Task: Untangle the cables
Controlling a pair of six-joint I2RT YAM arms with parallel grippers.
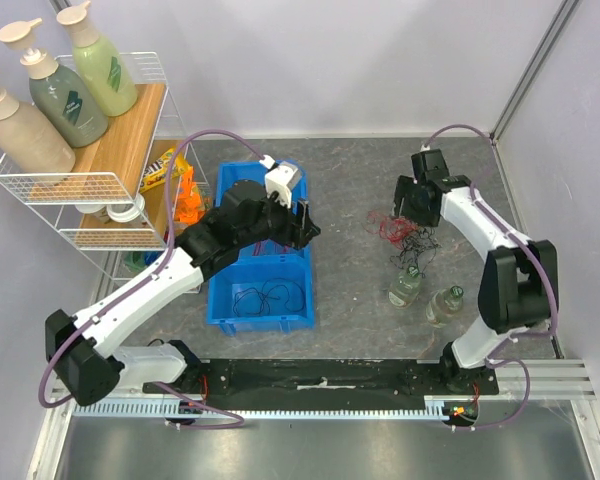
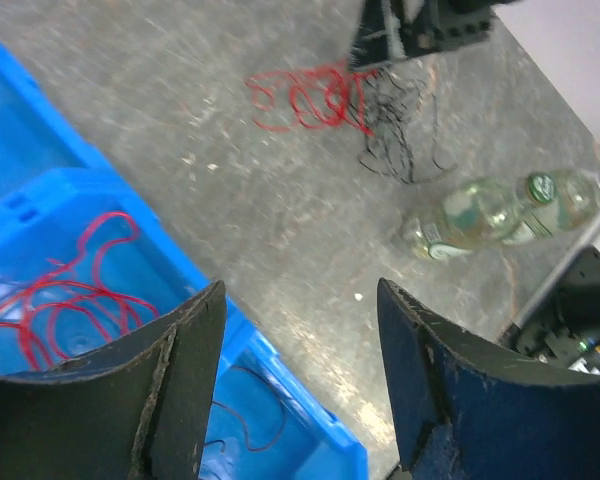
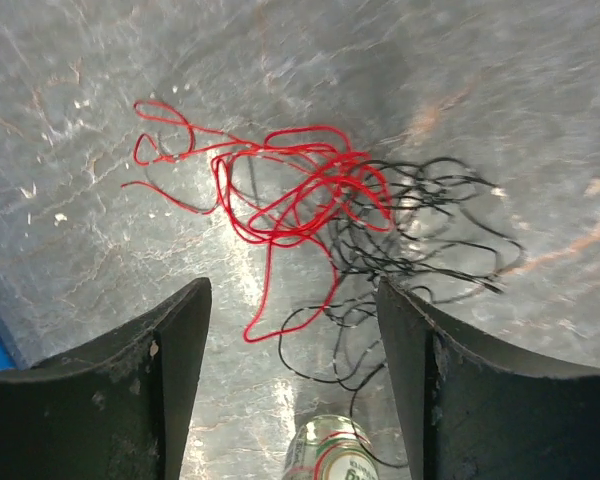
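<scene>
A tangle of red cable [image 3: 280,190] and black cable [image 3: 420,235] lies on the grey table, also in the top view [image 1: 405,235] and the left wrist view [image 2: 360,115]. My right gripper [image 3: 293,300] is open and empty, hovering just above the tangle; it shows in the top view [image 1: 412,205]. My left gripper [image 2: 300,300] is open and empty over the right edge of the blue bin [image 1: 305,300]. A loose red cable [image 2: 60,295] lies in the bin's far compartment, and a loose black cable [image 1: 265,297] in the near one.
Two clear bottles [image 1: 407,287] [image 1: 444,304] lie on the table just in front of the tangle; one bottle shows between my right fingers in the right wrist view. A wire rack [image 1: 90,180] with lotion bottles stands at the far left.
</scene>
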